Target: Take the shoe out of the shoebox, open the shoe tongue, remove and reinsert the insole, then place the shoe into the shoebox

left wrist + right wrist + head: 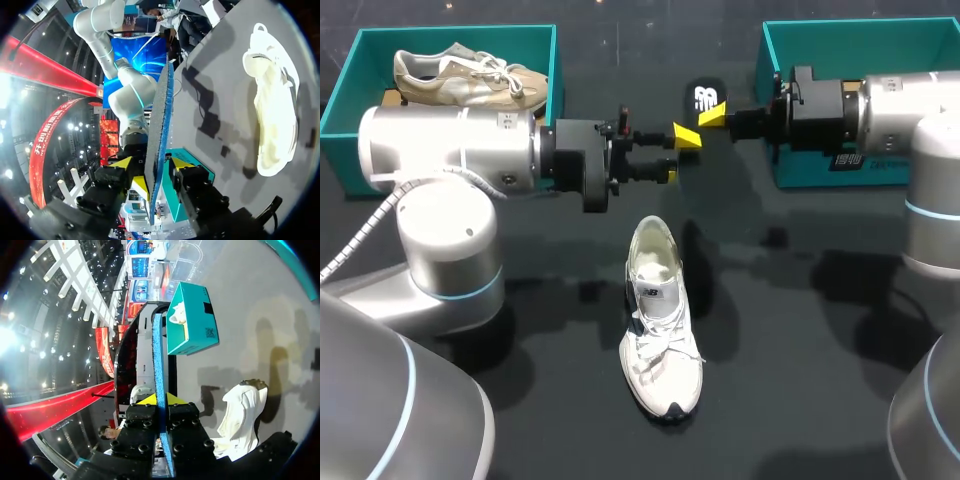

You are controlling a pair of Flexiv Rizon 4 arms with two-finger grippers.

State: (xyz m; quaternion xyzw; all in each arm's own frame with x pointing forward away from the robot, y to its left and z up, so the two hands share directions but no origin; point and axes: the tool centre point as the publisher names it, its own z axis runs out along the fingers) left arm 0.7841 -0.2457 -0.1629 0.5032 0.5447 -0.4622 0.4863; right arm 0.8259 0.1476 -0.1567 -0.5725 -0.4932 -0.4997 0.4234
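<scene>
Left tool (678,156) gapes around the insole (705,97) pinched by right tool (712,117), while left shoebox (450,32) holds a beige shoe (470,80).

The left arm (450,150) and right arm (910,110) are built of thick cylindrical links in brushed silver-grey, with rounded joint housings ringed by thin light-blue bands. A grey braided cable (360,238) trails from the left arm. Each wrist carries a black flange and a black unit, the left gripper (678,155) and right gripper (712,118), with blocky finger mounts studded with round screws (145,423) and capped by wedge-shaped bright yellow tips.

Edge-on insole (159,125) between gripper's (151,172) jaws; shoe (272,95) beside
</scene>
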